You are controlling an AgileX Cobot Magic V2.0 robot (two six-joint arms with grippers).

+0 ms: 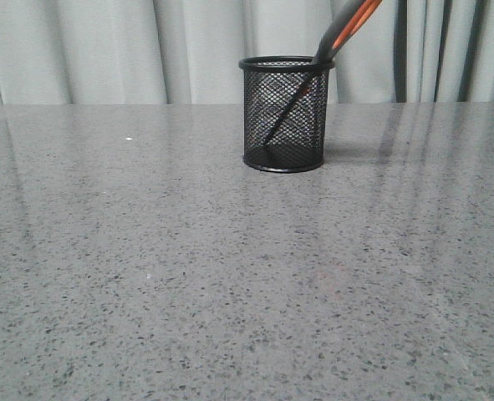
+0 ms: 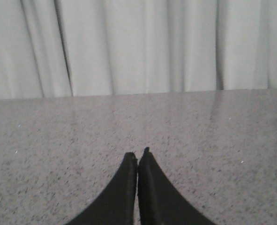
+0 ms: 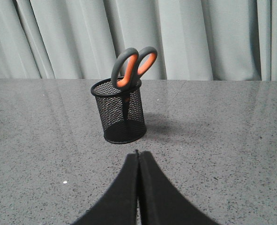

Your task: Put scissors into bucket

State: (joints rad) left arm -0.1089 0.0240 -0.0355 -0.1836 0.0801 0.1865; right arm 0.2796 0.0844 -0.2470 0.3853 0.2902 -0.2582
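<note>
The scissors (image 1: 344, 32) stand blades-down inside the bucket (image 1: 285, 113), leaning on its rim, grey handles lined orange sticking out above. The black mesh bucket stands upright on the bench (image 1: 146, 276).

One pair of scissors (image 1: 344, 27), one black mesh bucket (image 1: 285, 114), one grey speckled counter (image 1: 188, 267). Two robot hands: the left hand (image 2: 137, 159) and the right hand (image 3: 138, 157).
</note>
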